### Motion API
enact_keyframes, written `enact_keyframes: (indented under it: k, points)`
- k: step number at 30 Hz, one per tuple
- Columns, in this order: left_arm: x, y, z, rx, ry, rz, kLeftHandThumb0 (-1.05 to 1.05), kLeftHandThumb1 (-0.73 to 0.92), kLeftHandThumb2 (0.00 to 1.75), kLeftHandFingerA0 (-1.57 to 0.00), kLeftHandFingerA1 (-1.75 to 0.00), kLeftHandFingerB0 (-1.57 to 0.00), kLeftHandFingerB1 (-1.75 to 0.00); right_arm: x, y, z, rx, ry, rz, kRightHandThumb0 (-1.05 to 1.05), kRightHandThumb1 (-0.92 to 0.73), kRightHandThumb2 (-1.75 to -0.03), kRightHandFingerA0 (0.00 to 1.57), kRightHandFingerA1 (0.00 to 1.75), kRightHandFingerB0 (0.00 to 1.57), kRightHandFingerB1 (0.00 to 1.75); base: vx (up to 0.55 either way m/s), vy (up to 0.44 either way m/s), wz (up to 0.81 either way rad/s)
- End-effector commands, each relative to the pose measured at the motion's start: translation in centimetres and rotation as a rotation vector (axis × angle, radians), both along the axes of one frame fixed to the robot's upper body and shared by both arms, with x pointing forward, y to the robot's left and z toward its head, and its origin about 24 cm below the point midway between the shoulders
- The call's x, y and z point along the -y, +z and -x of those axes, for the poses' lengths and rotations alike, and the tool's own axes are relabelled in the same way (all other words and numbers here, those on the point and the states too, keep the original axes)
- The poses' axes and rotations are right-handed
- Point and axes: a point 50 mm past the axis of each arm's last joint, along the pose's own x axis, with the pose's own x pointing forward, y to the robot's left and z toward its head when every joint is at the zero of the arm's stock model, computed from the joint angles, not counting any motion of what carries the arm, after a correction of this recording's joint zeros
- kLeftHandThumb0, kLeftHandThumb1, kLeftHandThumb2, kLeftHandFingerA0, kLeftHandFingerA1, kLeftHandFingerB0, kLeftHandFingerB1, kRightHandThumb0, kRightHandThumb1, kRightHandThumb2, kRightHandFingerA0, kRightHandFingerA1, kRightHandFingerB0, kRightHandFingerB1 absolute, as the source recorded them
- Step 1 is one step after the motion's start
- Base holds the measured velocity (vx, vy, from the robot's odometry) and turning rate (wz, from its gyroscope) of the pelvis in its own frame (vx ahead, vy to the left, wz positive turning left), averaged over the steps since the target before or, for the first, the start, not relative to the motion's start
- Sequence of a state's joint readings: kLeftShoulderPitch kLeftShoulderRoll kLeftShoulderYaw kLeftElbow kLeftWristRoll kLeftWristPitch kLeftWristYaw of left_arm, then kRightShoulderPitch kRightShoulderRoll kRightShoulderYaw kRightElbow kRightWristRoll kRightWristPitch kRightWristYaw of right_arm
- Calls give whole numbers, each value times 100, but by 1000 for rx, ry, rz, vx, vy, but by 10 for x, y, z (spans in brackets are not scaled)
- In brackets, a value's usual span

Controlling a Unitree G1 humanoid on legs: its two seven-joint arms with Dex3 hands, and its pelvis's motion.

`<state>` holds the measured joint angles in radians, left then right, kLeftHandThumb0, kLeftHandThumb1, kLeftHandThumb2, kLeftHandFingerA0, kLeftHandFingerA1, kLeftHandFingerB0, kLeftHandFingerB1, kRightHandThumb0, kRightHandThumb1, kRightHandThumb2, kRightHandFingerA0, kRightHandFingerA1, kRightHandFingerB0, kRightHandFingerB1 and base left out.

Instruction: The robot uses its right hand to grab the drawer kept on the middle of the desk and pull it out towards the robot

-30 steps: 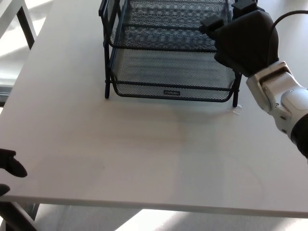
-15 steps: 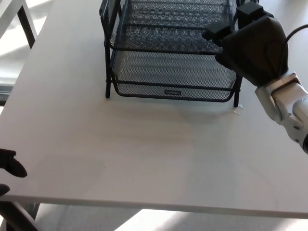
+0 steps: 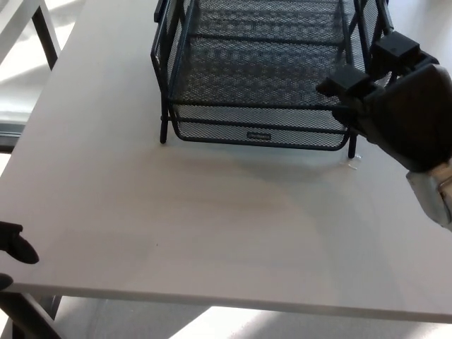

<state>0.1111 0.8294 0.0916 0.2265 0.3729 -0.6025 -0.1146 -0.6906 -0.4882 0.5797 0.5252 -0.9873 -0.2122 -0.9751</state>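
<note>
Head view: our right hand (image 3: pixel 395 106) is pulling out the upper mesh drawer (image 3: pixel 258 106) on the worktop (image 3: pixel 212 226), fingers apart, hooked on it; we should keep pulling it out towards us.

I can make out only one marking: a small label plate (image 3: pixel 260 135) fixed at the middle of the front rim of the lower drawer (image 3: pixel 254 127) of the black mesh tray. It carries a line of pale lettering, but the characters are too small and blurred for me to read. Nothing else before me, neither the surface (image 3: pixel 212 226) nor my own right hand (image 3: pixel 399 113), bears any text, number or sign.
</note>
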Motion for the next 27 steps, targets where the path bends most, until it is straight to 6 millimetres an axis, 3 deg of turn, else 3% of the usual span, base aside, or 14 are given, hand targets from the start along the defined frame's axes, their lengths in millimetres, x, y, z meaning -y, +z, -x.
enact_keyframes:
  k: [1, 2, 3, 4, 9, 10, 19, 20, 23, 24, 25, 26, 27]
  points:
    - [-4, 1, 1, -19, 5, -9, -27, 59, 58, -74, -80, -80, -58, 22, -4, 9, -5, -92, 30, -53, -41, -82, 103, 125, 88, 72, 0, 0, 0]
    - [-4, 1, 1, -18, 3, -10, -27, 59, 58, -74, -80, -80, -59, 23, -4, 11, -9, -91, 22, -52, -38, -81, 104, 128, 87, 71, 0, 0, 0]
    - [-3, 2, 1, -11, -2, -11, -26, 59, 57, -75, -81, -81, -59, 24, -5, 16, -19, -88, 7, -42, -54, -61, 89, 148, 93, 62, 0, 0, 0]
    - [-3, 2, 1, -10, -3, -15, -27, 59, 58, -74, -81, -80, -59, 25, -5, 19, -23, -85, -2, -52, -39, -81, 102, 127, 88, 72, 0, 0, 0]
    - [-3, 1, 2, -16, -3, -30, -27, 60, 57, -74, -77, -79, -58, 24, -11, 31, -45, -70, -28, -53, -40, -82, 102, 127, 86, 73, 0, 0, 0]
    - [-3, 1, 2, -18, -2, -32, -26, 60, 58, -74, -76, -79, -57, 24, -12, 32, -49, -70, -30, -41, -56, -60, 90, 142, 92, 65, 0, 0, 0]
    - [-4, 1, 2, -10, -3, -26, -27, 60, 57, -73, -79, -79, -60, 26, -15, 31, -55, -92, -6, -44, -56, -59, 92, 134, 91, 63, 0, 0, 0]
    - [-4, 0, 2, -9, -3, -25, -28, 60, 58, -73, -81, -80, -60, 25, -14, 30, -65, -93, -20, -54, -40, -82, 101, 126, 87, 73, 0, 0, 0]
    - [-4, 0, 3, -11, -2, -30, -27, 60, 58, -74, -79, -79, -59, 23, -11, 29, -80, -84, -39, -51, -39, -81, 102, 127, 87, 73, 0, 0, 0]
    - [-4, 0, 3, -11, -2, -28, -27, 59, 58, -73, -80, -79, -60, 23, -11, 29, -78, -84, -40, -40, -55, -60, 87, 141, 92, 61, 0, 0, 0]
    - [-4, 1, 3, -11, -1, -27, -27, 59, 58, -73, -80, -79, -60, 23, -11, 29, -74, -85, -40, -40, -55, -60, 87, 141, 92, 61, 0, 0, 0]
    - [-4, 0, 3, -4, -3, -23, -26, 59, 57, -75, -81, -80, -60, 23, -11, 28, -76, -86, -39, -40, -59, -60, 87, 138, 87, 55, 0, 0, 0]
    - [-4, 0, 3, -3, 0, -24, -26, 59, 57, -75, -80, -80, -59, 23, -11, 28, -91, -102, -43, -40, -61, -59, 83, 99, 73, 45, 0, 0, 0]
